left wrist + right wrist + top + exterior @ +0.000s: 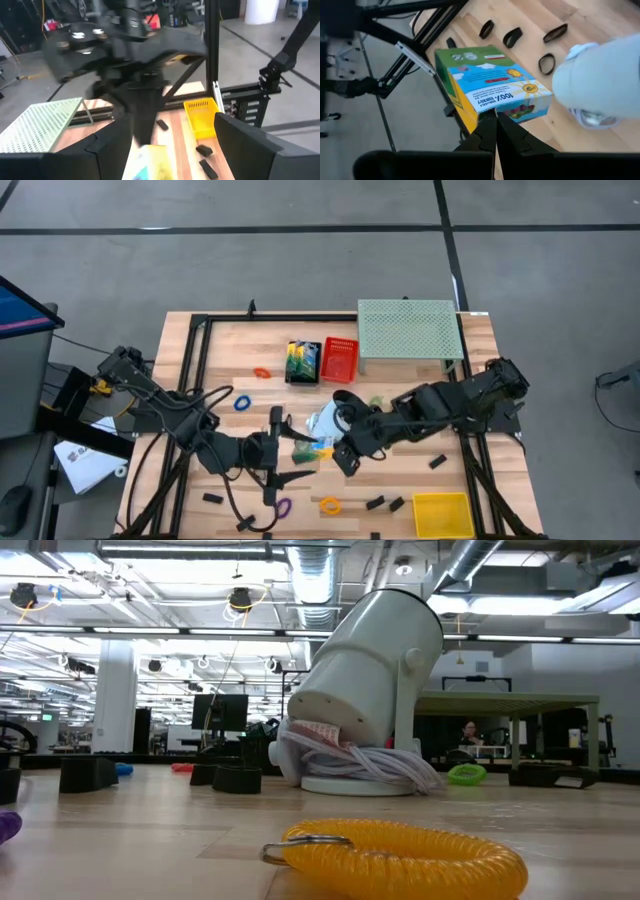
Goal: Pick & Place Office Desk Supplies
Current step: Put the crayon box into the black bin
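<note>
One pale plank table (200, 360) inside a black frame, on gray floor crossed by dark lines. Beyond it, at table height: a wide hall with ceiling ducts, strip lights, and a seated person (468, 732) far back.

Counted from above:
- two crayon boxes: one (302, 362) just beside a red basket (340, 358), the other (310, 450) mid-table between the two claws.
- five rings: orange (262, 372), blue (241, 402), green (376, 401), purple (283, 506), and a yellow coil (330, 504).
- seven black clips: (212, 499), (244, 522), (375, 503), (396, 504), (437, 462).
- one green mesh shelf (410, 330), one yellow bin (443, 513), one white gadget (325, 420) wrapped in cord.

Left gripper (287, 448): released, fingers spread wide on either side of the mid-table box without touching it.

Right gripper (338, 458): clenched, tips pinching that box's near edge.
</note>
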`<control>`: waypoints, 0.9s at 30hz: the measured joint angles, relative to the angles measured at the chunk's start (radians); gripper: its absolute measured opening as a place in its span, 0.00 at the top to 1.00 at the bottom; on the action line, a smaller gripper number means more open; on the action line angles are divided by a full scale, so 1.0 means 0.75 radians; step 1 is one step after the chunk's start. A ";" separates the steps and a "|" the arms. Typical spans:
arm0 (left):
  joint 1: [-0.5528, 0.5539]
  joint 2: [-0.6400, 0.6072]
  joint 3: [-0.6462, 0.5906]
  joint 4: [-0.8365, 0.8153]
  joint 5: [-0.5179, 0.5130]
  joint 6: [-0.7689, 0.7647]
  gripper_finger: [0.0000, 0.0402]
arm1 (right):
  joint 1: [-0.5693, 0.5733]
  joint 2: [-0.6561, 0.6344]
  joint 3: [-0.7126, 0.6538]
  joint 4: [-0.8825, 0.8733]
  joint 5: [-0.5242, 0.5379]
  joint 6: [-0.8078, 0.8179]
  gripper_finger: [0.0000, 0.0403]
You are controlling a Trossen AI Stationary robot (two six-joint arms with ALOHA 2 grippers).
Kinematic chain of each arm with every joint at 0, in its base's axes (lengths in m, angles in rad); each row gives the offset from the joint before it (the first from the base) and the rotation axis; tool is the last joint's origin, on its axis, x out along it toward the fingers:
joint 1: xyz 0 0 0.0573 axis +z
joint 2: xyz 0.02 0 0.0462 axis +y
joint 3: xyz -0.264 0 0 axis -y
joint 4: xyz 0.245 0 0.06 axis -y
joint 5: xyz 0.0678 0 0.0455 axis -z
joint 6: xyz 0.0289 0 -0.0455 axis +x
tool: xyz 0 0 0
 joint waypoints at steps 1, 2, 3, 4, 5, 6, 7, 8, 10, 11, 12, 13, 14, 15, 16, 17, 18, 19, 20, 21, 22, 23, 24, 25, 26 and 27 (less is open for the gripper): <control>0.000 0.010 0.018 -0.040 -0.001 -0.023 0.33 | -0.013 0.000 0.000 0.000 -0.003 -0.008 1.00; 0.001 0.023 0.037 -0.106 -0.003 -0.053 0.33 | -0.025 0.000 0.000 0.001 -0.004 -0.013 1.00; 0.003 0.037 0.056 -0.177 -0.004 -0.089 0.33 | -0.036 0.000 0.000 0.001 -0.004 -0.018 1.00; 0.008 0.051 0.077 -0.247 -0.009 -0.132 0.33 | -0.048 0.004 0.000 0.002 -0.004 -0.022 1.00; 0.011 0.061 0.100 -0.324 -0.018 -0.178 0.33 | -0.061 0.008 0.000 0.002 -0.004 -0.023 1.00; 0.011 0.070 0.124 -0.401 -0.035 -0.224 0.33 | -0.070 0.011 -0.001 -0.002 -0.004 -0.025 1.00; 0.011 0.081 0.152 -0.473 -0.048 -0.261 0.33 | -0.077 0.012 -0.002 -0.008 -0.004 -0.030 1.00; 0.011 0.090 0.179 -0.532 -0.056 -0.285 0.33 | -0.081 0.014 -0.002 -0.009 -0.003 -0.032 1.00; 0.011 0.106 0.224 -0.618 -0.082 -0.313 0.33 | -0.091 0.023 -0.002 -0.008 -0.004 -0.032 1.00; 0.011 0.111 0.245 -0.644 -0.083 -0.329 0.33 | -0.097 0.028 -0.002 -0.011 -0.004 -0.032 1.00; 0.017 0.114 0.262 -0.666 -0.079 -0.338 0.33 | -0.102 0.032 -0.003 -0.018 -0.007 -0.031 1.00; 0.025 0.115 0.276 -0.697 -0.064 -0.346 0.33 | -0.107 0.037 -0.004 -0.017 -0.010 -0.031 1.00; 0.033 0.116 0.285 -0.729 -0.046 -0.362 0.33 | -0.117 0.044 -0.002 -0.012 -0.014 -0.031 1.00; 0.042 0.117 0.290 -0.765 -0.035 -0.375 0.33 | -0.125 0.048 -0.001 -0.005 -0.017 -0.030 1.00; 0.052 0.119 0.291 -0.797 -0.030 -0.386 0.32 | -0.129 0.053 -0.001 -0.006 -0.018 -0.026 1.00; 0.063 0.120 0.291 -0.825 -0.020 -0.394 0.32 | -0.135 0.056 -0.003 -0.006 -0.019 -0.021 1.00; 0.070 0.120 0.291 -0.845 -0.016 -0.396 0.32 | -0.140 0.059 -0.003 0.001 -0.018 -0.022 1.00; 0.075 0.120 0.291 -0.860 -0.017 -0.397 0.32 | -0.146 0.062 -0.002 0.013 -0.018 -0.022 1.00; 0.080 0.120 0.291 -0.866 -0.017 -0.396 0.32 | -0.151 0.065 -0.002 0.020 -0.018 -0.022 1.00; 0.083 0.120 0.291 -0.867 -0.016 -0.390 0.32 | -0.155 0.068 -0.002 0.021 -0.019 -0.022 1.00; 0.085 0.124 0.291 -0.866 -0.015 -0.377 0.32 | -0.160 0.071 -0.002 0.027 -0.019 -0.021 1.00; 0.092 0.128 0.291 -0.866 -0.016 -0.370 0.33 | -0.161 0.071 -0.003 0.040 -0.022 -0.021 1.00; 0.096 0.132 0.291 -0.871 -0.013 -0.365 0.33 | -0.162 0.071 -0.002 0.053 -0.024 -0.022 1.00; 0.099 0.134 0.291 -0.884 -0.010 -0.362 0.33 | -0.168 0.070 -0.002 0.066 -0.024 -0.022 1.00; 0.105 0.138 0.290 -0.896 -0.011 -0.361 0.33 | -0.174 0.070 -0.002 0.083 -0.024 -0.025 1.00; 0.114 0.145 0.290 -0.901 -0.013 -0.361 0.33 | -0.178 0.070 -0.002 0.095 -0.029 -0.027 1.00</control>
